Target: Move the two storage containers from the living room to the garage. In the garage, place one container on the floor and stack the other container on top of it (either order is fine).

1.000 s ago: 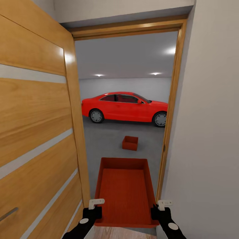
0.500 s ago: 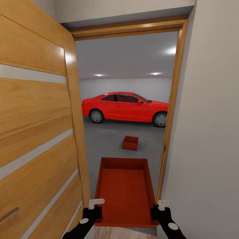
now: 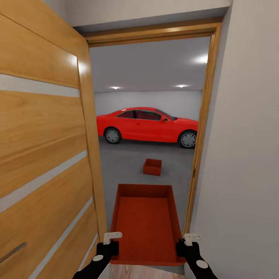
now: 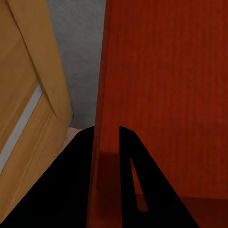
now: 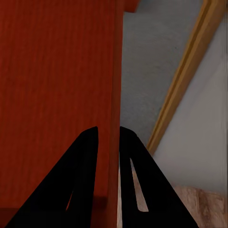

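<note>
I carry an orange-red open-topped storage container in front of me, held level in the doorway to the garage. My left gripper is shut on its left wall, one finger on each side. On the right wall my right gripper is shut the same way. The second storage container rests on the dark grey garage floor, ahead and slightly right, in front of the red car.
The open wooden slatted door stands close on my left. The wooden door frame and a white-grey wall are close on my right. Light wood planks show under the carried container.
The whole view has shifted slightly, with the door frame and car a little further right. The grip on the container is the same.
</note>
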Controlling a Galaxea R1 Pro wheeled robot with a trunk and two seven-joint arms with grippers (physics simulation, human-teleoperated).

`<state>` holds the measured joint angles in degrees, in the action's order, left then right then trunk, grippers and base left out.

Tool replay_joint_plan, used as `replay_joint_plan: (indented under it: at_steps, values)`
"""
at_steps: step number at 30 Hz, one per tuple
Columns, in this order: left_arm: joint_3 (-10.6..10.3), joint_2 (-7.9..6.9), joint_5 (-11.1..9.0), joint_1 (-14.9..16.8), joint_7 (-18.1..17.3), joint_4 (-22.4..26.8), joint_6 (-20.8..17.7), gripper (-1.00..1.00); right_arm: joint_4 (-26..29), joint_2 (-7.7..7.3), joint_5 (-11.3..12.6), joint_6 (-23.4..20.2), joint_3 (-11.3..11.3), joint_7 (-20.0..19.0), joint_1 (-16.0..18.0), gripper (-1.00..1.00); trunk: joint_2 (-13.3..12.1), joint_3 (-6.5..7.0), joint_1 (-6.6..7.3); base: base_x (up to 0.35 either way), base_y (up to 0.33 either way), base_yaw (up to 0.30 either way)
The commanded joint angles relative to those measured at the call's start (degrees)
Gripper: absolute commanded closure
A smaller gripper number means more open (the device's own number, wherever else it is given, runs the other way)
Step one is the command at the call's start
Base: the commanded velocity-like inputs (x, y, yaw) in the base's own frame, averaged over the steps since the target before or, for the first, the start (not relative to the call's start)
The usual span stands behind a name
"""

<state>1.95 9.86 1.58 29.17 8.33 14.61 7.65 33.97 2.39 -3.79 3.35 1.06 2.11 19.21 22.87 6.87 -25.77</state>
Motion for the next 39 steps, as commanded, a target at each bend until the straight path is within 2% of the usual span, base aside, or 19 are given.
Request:
replay_joint_plan:
  at_steps: [1,6,39]
  values:
    - [0.95,0.08,0.18,0.06,-0.34,2.18,0.08,1.00,-0.14,0.03,-0.34,0.16,-1.59,-0.09,-0.05,1.00,0.05,-0.03,-0.02,0.000,0.000,-0.166]
    - [0.95,0.08,0.18,0.07,-0.34,2.18,0.08,1.00,-0.14,0.04,-0.34,0.16,-1.59,-0.09,-0.05,1.00,0.05,-0.03,-0.02,0.000,0.000,-0.137]
    - [0.95,0.14,0.18,0.07,-0.30,2.18,0.17,1.00,-0.14,0.02,-0.41,0.16,-1.59,-0.09,-0.05,1.00,0.05,0.04,-0.02,0.000,0.007,-0.021]
